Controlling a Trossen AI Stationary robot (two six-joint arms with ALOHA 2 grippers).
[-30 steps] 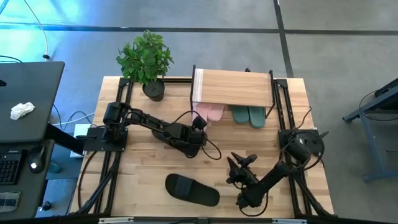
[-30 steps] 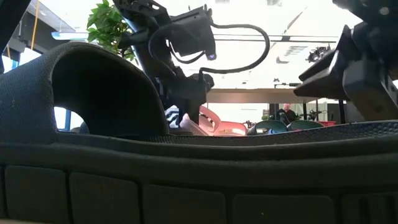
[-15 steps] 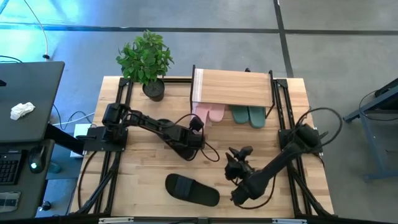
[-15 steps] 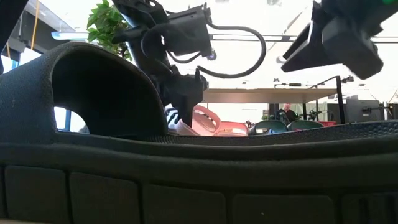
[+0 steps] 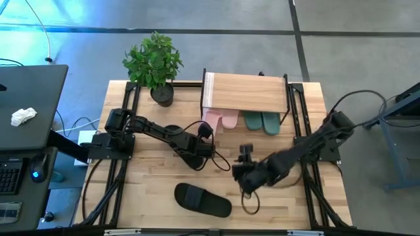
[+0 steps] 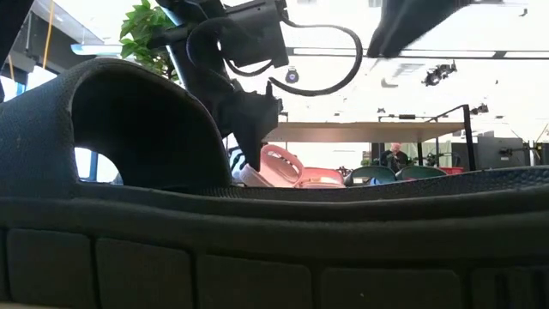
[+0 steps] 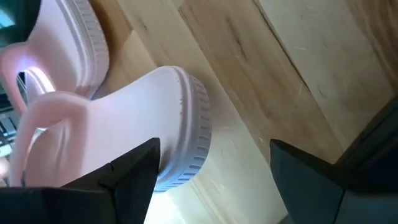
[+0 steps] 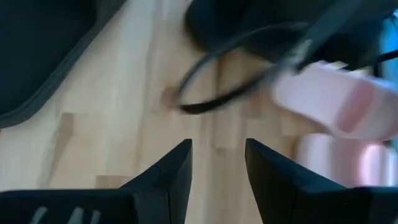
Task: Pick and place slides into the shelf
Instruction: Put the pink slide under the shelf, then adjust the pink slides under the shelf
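High view: I've got the left tool (image 5: 209, 131) by the pale pink rubber slides (image 5: 222, 118), which sit under the light wooden shelf with black legs (image 5: 246, 92) beside the teal slides (image 5: 262, 122). One black slide (image 5: 202, 200) lies loose on the wooden table (image 5: 151, 190); right tool (image 5: 244, 172) is near it.

Low view: black slide fills the foreground.

Left wrist: tool wide, empty, pink slide ahead.

Right wrist: fingers (image 8: 171, 171) narrowly parted, holding nothing.

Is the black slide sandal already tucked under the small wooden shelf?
No, the black slide sandal lies on open table, well short of the small wooden shelf.
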